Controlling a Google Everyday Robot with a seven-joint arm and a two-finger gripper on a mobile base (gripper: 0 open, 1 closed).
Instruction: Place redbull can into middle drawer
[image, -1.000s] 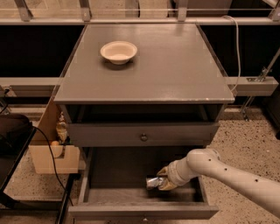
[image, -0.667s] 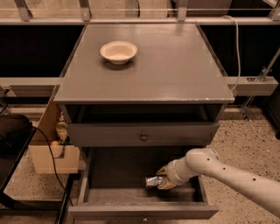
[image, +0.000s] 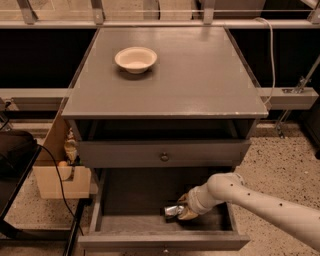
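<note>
One gripper (image: 180, 212), closed on the can (image: 171, 210), low inside the open drawer (image: 150, 241); release only when it lies flat.

Pulled-out middle drawer (image: 130, 200): wide grey wooden tray with a dark grey floor, standing open below the front edge of the desk (image: 200, 75), its front panel nearest the camera. The redbull can (image: 172, 210) is slim and silver with dark bluish markings. It is tipped roughly onto its side inside the drawer, right of centre, close behind the front panel. The gripper (image: 186, 213) clasps the can's right end, low over the drawer floor.
</note>
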